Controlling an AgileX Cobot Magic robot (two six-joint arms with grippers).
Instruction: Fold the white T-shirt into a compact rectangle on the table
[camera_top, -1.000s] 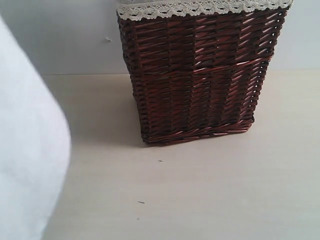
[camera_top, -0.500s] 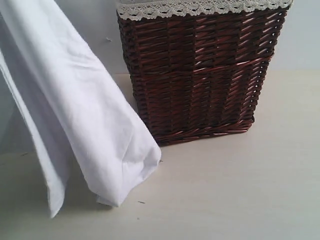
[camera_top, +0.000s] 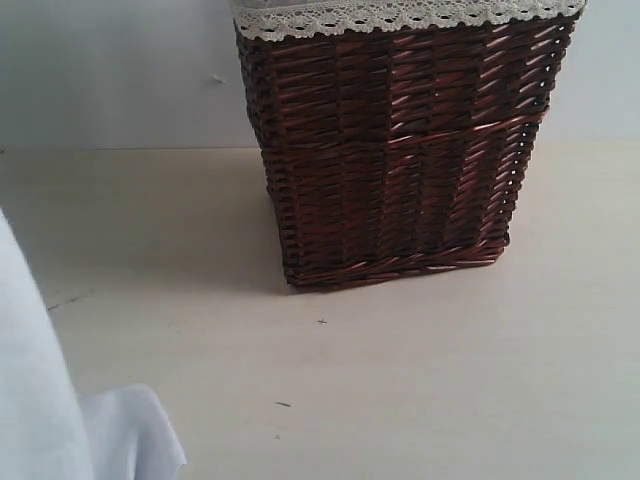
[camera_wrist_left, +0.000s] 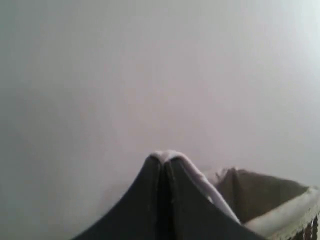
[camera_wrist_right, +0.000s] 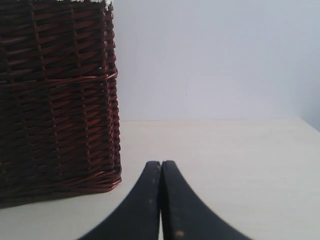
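**A:** Exterior view first. Where is the white T-shirt (camera_top: 40, 400)?

**B:** Well to the left of the dark wicker basket (camera_top: 390, 150) and nearer the camera, cut off by the picture's corner. Only a draped fold shows, and no lettering. I cannot tell whether its lowest fold touches the table (camera_top: 450, 380). The basket stands upright on the table with cream lace trim (camera_top: 400, 15) along its rim. Neither arm shows here.

**A:** Left wrist view?

**B:** The left gripper (camera_wrist_left: 162, 162) has its jaws pressed together, with a ridge of white T-shirt (camera_wrist_left: 200, 180) pinched at the tips and running down one finger. It is held high, above and beside the basket, whose pale lining (camera_wrist_left: 260, 192) shows from above.

**A:** Right wrist view?

**B:** The right gripper (camera_wrist_right: 161, 167) is closed on nothing. It sits well above the table, back from the basket, which stands ahead and to the left.

**A:** How will the shirt handle?

**B:** My judgement is light, limp cotton. It will sag and bunch from a single pinch, swing when moved, and not hold a crease until it is laid flat. It is neither fragile nor slippery.

**A:** Where should it be taken?

**B:** Two holds seem best, at the shoulders or the hem corners, so it spreads on the open table in front of the basket. The empty right gripper would have to open first, and the hanging cloth could brush the basket.
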